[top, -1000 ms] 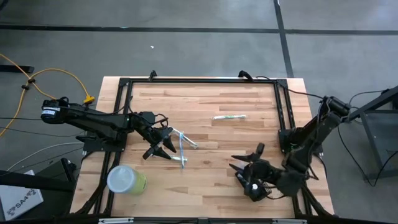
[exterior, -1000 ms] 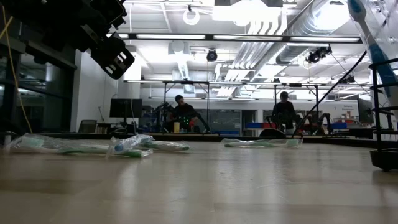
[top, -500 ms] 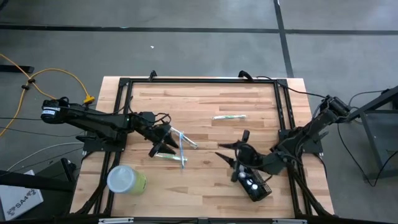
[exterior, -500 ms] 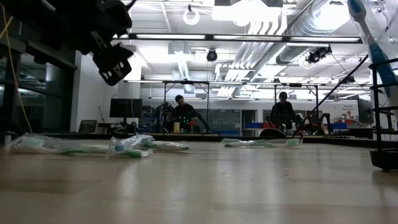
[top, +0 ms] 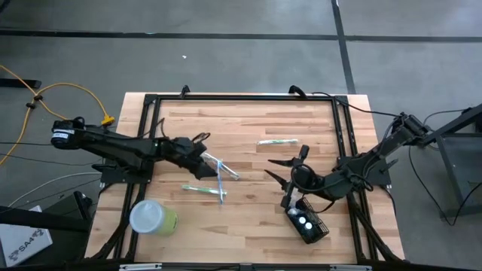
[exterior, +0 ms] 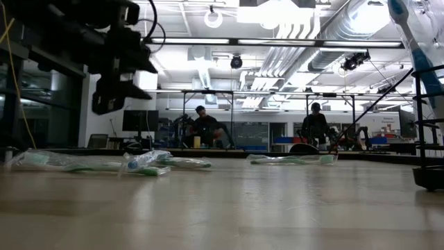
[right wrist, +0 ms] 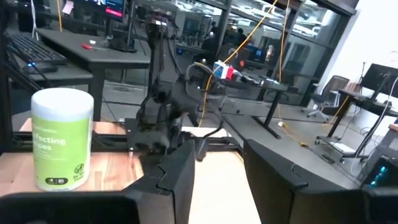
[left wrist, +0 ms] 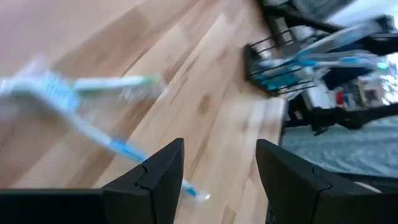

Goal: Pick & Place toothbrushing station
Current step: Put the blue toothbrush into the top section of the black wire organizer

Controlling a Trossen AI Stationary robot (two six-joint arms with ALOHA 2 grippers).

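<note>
**A:** What sits at the left side of the counter (top: 248, 120)?

**B:** A lime-green cup (top: 153, 217) with a whitish lid lies near the front left corner. Just beyond it the left pincer (top: 211, 158) hangs over the wood with its fingers (left wrist: 149, 177) parted and nothing between them. Beside it lie wrapped toothbrushes (top: 220, 175), one with a blue handle and one with a green end.

**A:** And in the middle?

**B:** Another wrapped toothbrush (top: 277, 141) lies alone toward the far edge, well apart from both arms.

**A:** Where is the toothbrushing station (top: 307, 223)?

**B:** On the wood toward the front right, a black wire-mesh box standing on the counter. The left wrist view shows toothbrushes sticking out of it.

**A:** Is the right pincer (top: 285, 167) gripping it?

**B:** No. It hovers just beside the box on the far side, partly open and empty, clear of the mesh. Its wrist view faces across to the cup and the left arm.
</note>
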